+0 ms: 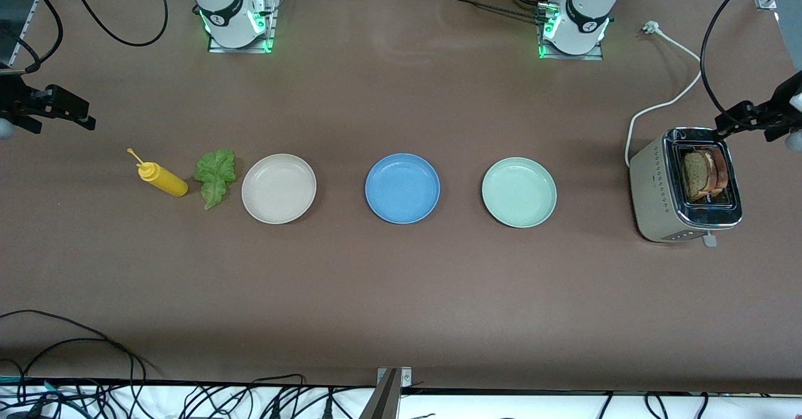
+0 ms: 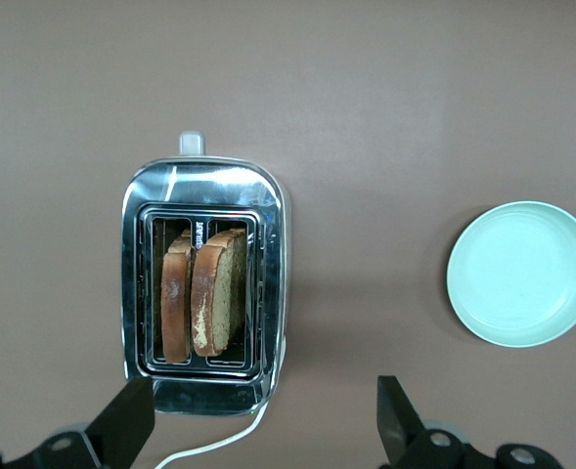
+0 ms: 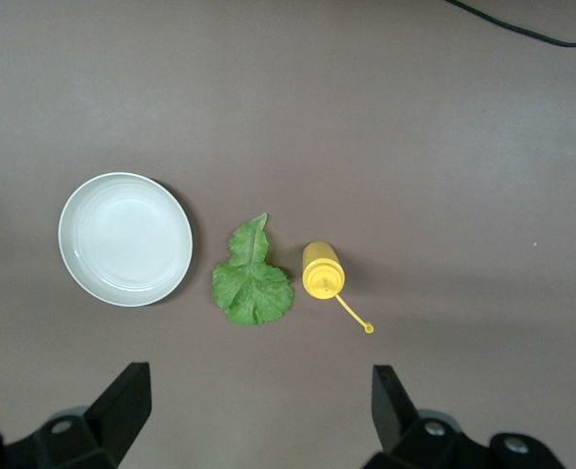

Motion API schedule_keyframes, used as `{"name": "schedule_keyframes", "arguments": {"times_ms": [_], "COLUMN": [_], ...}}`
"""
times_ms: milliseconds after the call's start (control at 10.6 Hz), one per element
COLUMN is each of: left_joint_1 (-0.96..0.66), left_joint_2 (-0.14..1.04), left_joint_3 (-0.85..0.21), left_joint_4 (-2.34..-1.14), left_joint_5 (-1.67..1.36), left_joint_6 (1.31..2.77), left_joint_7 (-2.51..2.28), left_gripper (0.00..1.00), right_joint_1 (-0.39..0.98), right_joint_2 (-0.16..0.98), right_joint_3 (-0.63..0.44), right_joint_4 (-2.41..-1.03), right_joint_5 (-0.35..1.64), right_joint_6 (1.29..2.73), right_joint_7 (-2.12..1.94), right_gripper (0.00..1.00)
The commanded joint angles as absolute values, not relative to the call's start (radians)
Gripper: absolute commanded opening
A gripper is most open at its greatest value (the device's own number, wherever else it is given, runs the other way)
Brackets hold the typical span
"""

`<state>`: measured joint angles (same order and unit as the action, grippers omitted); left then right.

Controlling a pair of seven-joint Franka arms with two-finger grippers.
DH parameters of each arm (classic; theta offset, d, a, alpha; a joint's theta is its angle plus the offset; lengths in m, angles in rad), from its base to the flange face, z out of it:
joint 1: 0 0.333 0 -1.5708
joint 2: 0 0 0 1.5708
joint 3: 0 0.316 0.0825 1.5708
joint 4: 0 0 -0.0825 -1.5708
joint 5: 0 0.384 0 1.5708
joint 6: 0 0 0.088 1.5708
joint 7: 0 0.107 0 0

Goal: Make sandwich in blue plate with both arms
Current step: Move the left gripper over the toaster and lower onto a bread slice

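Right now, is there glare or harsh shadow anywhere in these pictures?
Front view: soft, even light; a pale sheen on the table between the arm bases, green glow at both bases. Left wrist view: bright reflections streak the toaster's chrome top. Right wrist view: the beige plate and lettuce leaf cast only thin, soft shadows.

Blue plate [image 1: 402, 188] sits bare; lettuce [image 1: 215, 175] lies flat; apparently two bread slices [image 1: 703, 173] stand upright.

Blue plate [image 1: 402, 188] open above; beige plate [image 1: 279, 188], mint plate [image 1: 519, 191] flank it.
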<state>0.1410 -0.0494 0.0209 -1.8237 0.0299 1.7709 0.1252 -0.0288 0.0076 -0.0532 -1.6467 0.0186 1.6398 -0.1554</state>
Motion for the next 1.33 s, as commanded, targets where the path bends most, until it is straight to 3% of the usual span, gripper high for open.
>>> {"name": "schedule_keyframes", "arguments": {"times_ms": [0,379,1232], "left_joint_1": [0.143,0.143,0.173], "left_joint_2": [-0.069,-0.063,-0.005], "left_joint_3": [0.026,0.044,0.063], "left_joint_4": [-1.923,-2.052,-2.141], "left_joint_5": [0.048,0.048,0.049], "left_joint_6": [1.844,2.000,2.177], "left_joint_7": [0.132,0.133,0.213], "left_gripper": [1.00,1.00,1.00], "right_joint_1": [-0.029,-0.029,-0.031], "right_joint_2": [0.018,0.018,0.018], "right_joint_3": [-0.052,-0.052,-0.052], "right_joint_4": [-1.618,-1.618,-1.618], "right_joint_5": [0.034,0.034,0.034], "right_joint_6": [1.618,1.618,1.618], "right_joint_7": [-0.143,-0.143,-0.146], "right_gripper": [1.00,1.00,1.00]}}
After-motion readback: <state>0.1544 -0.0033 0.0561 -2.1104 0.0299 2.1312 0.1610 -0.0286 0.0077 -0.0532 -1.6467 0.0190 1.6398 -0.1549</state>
